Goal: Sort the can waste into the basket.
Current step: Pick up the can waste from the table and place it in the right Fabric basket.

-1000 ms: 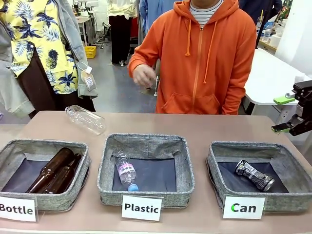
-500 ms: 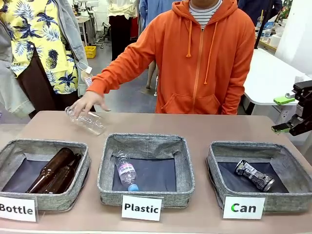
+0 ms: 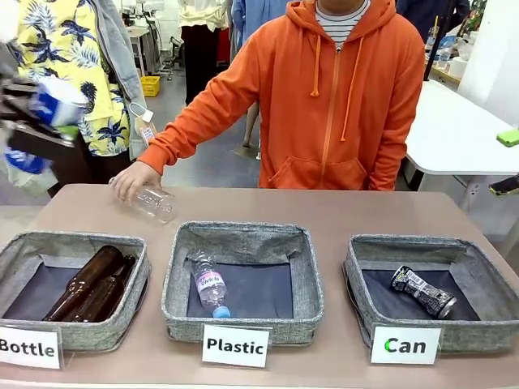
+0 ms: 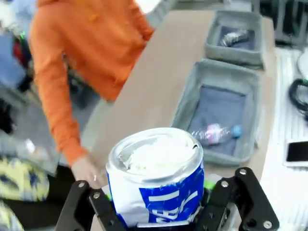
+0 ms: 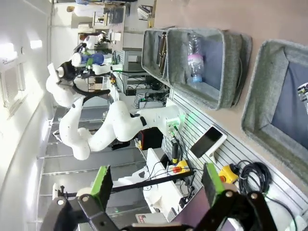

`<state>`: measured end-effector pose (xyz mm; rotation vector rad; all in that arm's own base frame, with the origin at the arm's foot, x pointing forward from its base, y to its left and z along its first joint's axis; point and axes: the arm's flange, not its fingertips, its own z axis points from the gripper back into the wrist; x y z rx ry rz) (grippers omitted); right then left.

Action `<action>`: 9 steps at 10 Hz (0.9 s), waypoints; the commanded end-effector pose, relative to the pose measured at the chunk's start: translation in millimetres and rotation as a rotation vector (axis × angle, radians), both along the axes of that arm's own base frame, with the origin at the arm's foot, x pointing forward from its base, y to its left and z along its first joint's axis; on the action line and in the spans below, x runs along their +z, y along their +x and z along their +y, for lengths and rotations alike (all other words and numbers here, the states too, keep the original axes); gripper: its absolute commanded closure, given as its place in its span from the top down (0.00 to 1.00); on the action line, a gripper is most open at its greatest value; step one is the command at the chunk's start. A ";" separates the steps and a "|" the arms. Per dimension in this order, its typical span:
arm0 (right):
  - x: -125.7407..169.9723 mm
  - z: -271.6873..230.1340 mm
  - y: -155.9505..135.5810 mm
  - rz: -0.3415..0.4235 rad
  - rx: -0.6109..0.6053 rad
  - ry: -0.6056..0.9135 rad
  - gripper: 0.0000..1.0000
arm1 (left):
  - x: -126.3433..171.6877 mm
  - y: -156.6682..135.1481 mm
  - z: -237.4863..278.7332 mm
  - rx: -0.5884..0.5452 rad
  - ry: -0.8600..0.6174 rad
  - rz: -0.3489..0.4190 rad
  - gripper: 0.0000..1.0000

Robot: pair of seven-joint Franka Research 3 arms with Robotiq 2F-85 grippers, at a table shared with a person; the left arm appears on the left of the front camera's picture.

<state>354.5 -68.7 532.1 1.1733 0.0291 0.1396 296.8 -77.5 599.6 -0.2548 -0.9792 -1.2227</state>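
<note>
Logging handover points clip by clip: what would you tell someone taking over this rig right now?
Left claw: shut on the blue and white can, raised at the left end of the table.
Right claw: open, empty, beyond the right end.
Done: the dark silvery can lies in the Can basket.
Left: carry the blue and white can across to that basket and release it.
Note: the person's hand is on a clear bottle at the far left.

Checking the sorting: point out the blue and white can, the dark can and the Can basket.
blue and white can (image 4: 154, 188), left wrist view, side wall.
dark silvery can (image 3: 423, 292), front view, middle of body.
Can basket (image 3: 480, 334), front view, front wall.
</note>
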 end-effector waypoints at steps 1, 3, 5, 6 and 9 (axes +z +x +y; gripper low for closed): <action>-8.9 -2.7 -3.3 0.042 -0.029 0.026 1.00 | -14.9 26.0 -32.0 -0.162 0.060 -0.044 0.15; -0.6 -1.3 -2.4 0.005 -0.005 0.001 1.00 | -33.5 58.3 -42.2 -0.201 0.161 -0.016 0.15; -0.6 -1.3 -2.4 0.005 -0.005 0.001 1.00 | -42.9 61.3 34.1 -0.023 0.216 -0.048 0.15; -0.6 -1.3 -2.4 0.005 -0.005 0.001 1.00 | -49.6 49.7 89.5 0.104 0.129 -0.032 0.15; -0.6 -1.3 -2.4 0.005 -0.005 0.001 1.00 | -75.3 20.6 161.0 0.284 0.001 0.004 0.15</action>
